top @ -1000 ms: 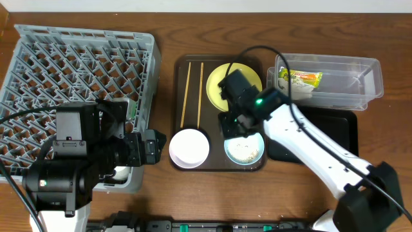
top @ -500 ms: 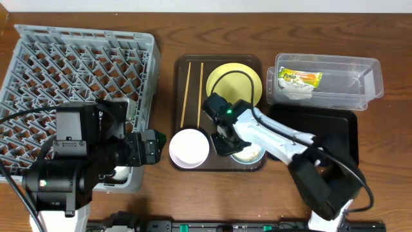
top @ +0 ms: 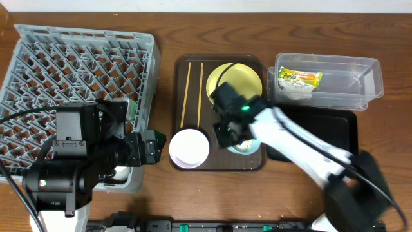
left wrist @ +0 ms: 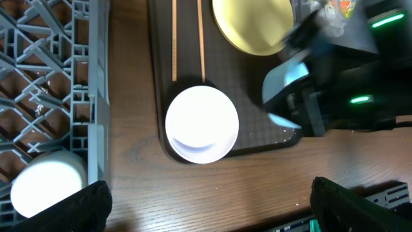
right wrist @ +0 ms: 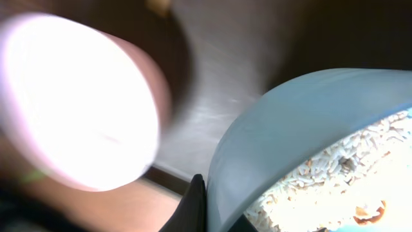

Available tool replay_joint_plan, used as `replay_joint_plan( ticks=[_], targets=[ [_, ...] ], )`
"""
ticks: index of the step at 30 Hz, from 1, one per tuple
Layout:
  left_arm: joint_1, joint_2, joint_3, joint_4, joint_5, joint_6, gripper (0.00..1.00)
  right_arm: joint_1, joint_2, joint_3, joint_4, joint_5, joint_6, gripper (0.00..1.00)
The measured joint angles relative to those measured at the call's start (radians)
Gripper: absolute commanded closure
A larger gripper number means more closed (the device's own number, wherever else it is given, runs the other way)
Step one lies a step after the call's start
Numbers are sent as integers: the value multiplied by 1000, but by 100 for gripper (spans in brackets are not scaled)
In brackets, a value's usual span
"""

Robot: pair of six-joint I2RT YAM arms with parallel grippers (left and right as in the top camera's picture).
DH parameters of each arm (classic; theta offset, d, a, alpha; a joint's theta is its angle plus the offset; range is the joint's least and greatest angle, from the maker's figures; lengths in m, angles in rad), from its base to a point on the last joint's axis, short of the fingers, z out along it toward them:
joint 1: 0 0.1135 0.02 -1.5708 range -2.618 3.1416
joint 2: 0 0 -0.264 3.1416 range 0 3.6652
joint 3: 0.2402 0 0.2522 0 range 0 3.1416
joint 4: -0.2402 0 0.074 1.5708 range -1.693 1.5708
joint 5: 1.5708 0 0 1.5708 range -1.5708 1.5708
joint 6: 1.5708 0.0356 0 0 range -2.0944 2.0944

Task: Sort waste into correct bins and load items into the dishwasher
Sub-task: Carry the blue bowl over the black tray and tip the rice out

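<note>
Gripping arm: the right gripper (top: 232, 136) has its jaws closed on the rim of the light blue bowl (top: 253, 150).
Right wrist view: one dark finger (right wrist: 196, 206) lies against the bowl's outer wall (right wrist: 290, 122); the other finger's tip shows just inside the rim.
Rice grains (right wrist: 328, 167): piled inside the blue bowl. They are plain from the wrist, while the arm covers most of them from overhead.
Left gripper (left wrist: 209, 211): jaws spread wide with nothing between them, hovering over the table (top: 386, 38) by the rack's near corner.
White bowl (top: 188, 147): upright on the brown serving tray (top: 219, 162), just left of the blue bowl. It is sharp in the left wrist view (left wrist: 201, 124) and a blurred glare in the right wrist view (right wrist: 77, 103).
Yellow plate (top: 243, 76): at the tray's far end, partly under the right arm.
Chopsticks (top: 185, 90): side by side along the tray's left half.
Clear tub (top: 360, 77): holds the snack wrapper (top: 301, 78) and whitish scraps (top: 293, 92); seen clearly only from overhead.
Black tray (top: 338, 125): just in front of the tub.
Dish rack (top: 77, 64): left of the serving tray.
White round object (left wrist: 45, 187): in the rack's near corner, shown clearly only by the left wrist camera; what it is cannot be told.
</note>
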Motion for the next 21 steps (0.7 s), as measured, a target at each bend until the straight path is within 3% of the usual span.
replay_joint_plan(
  ticks=[6, 11, 21],
  targets=[
    [0, 0, 0, 0, 0, 0, 1, -168, -179, 2, -24, -175, -26, 99],
    [0, 0, 0, 0, 0, 0, 1, -373, -204, -17, -56, -344, -119, 99],
    [0, 0, 0, 0, 3, 0, 1, -841, -203, -308, 88, -796, -361, 99]
  ],
)
